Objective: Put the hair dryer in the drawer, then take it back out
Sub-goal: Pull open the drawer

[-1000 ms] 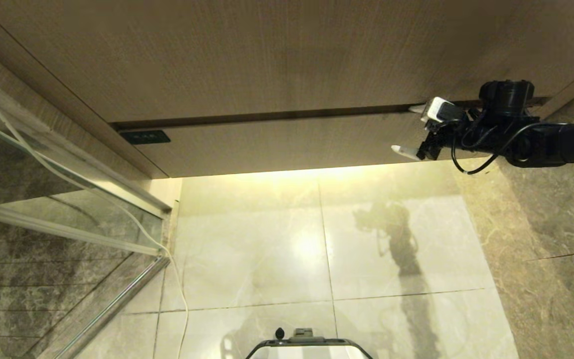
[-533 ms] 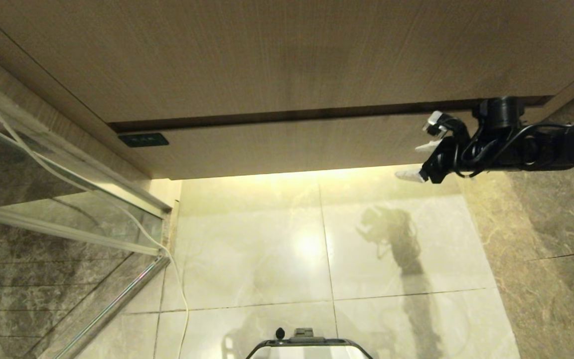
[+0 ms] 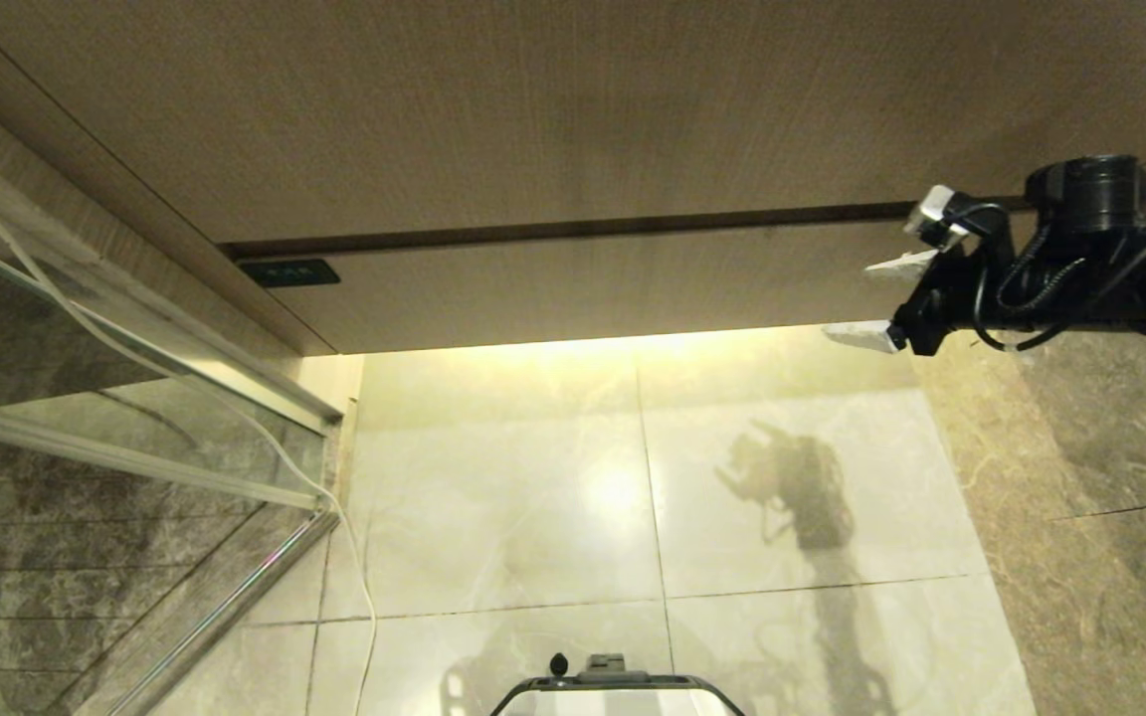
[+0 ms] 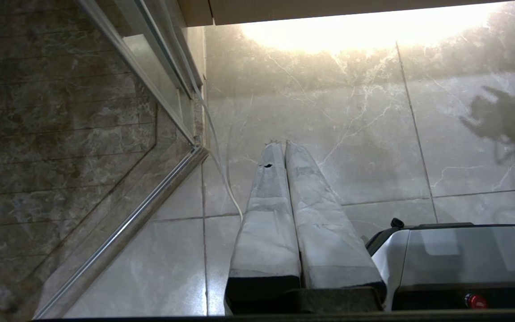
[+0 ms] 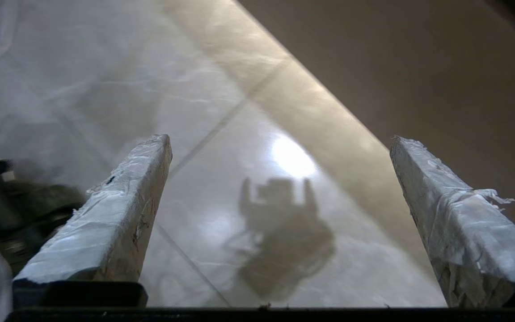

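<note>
**Right fingers wide at the shut drawer**

Our right gripper [image 3: 881,298] hovers fingers wide, empty, by the right end of the wide light-wood drawer [image 3: 583,283], which looks shut. We see no hair dryer. We should hook the top seam squarely, then pull evenly. Left gripper [image 4: 280,145] hangs pressed together over the marble floor [image 3: 613,497].

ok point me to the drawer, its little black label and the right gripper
drawer [image 3: 583,283], head view, on its plain wood front
black label [image 3: 289,272], head view, middle of the label
right gripper [image 3: 881,300], head view, midway between its open fingertips
</note>
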`<state>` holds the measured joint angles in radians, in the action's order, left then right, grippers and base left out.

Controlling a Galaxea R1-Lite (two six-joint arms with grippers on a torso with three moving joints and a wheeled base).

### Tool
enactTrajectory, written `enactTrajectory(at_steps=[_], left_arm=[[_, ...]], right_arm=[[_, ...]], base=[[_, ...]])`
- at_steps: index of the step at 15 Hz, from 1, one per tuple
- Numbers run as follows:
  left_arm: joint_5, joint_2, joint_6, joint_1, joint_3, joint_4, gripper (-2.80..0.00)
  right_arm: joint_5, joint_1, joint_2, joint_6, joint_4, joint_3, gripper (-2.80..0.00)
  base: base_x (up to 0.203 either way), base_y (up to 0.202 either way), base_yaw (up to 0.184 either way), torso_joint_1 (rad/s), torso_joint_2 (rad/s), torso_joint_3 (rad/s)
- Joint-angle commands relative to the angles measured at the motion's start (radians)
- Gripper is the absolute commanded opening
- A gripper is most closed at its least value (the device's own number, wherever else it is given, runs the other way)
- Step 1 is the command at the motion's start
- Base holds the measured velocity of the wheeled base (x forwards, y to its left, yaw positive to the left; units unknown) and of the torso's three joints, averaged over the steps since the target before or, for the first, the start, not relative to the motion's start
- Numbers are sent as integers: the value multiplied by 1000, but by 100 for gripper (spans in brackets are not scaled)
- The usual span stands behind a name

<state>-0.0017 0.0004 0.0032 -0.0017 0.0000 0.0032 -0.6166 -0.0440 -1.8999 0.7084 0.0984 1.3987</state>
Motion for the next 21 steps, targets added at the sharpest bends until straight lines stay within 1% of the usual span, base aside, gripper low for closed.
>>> enactTrajectory(at_steps=[1, 3, 4, 5, 6, 7, 12, 19, 20, 21], left_arm=[[0, 0, 0, 0, 2, 0, -280], [0, 0, 0, 0, 1, 0, -280], [0, 0, 0, 0, 2, 0, -280], [0, 0, 0, 0, 0, 0, -280], [0, 0, 0, 0, 1, 0, -280], [0, 0, 0, 0, 1, 0, -280], [0, 0, 0, 0, 0, 0, -280], [0, 0, 0, 0, 0, 0, -280], [0, 0, 0, 0, 1, 0, -280], [0, 0, 0, 0, 1, 0, -280]], right_arm=[[-33, -16, 97, 114, 116, -125, 0], [-162, -20, 89, 219, 167, -135, 0], [-192, -18, 66, 265, 176, -126, 0], [-218, -18, 50, 293, 182, -116, 0], [-246, -17, 34, 301, 184, -105, 0], [-257, -16, 18, 304, 185, -97, 0], [-258, -16, -79, 307, 233, -12, 0], [-249, -17, -193, 301, 235, 144, 0], [-240, -17, -206, 304, 235, 167, 0], [-210, -17, -217, 304, 247, 178, 0]], base=[[0, 0, 0, 0, 0, 0], [0, 0, 0, 0, 0, 0], [0, 0, 0, 0, 0, 0], [0, 0, 0, 0, 0, 0], [0, 0, 0, 0, 0, 0], [0, 0, 0, 0, 0, 0], [0, 0, 0, 0, 0, 0], [0, 0, 0, 0, 0, 0], [0, 0, 0, 0, 0, 0], [0, 0, 0, 0, 0, 0]])
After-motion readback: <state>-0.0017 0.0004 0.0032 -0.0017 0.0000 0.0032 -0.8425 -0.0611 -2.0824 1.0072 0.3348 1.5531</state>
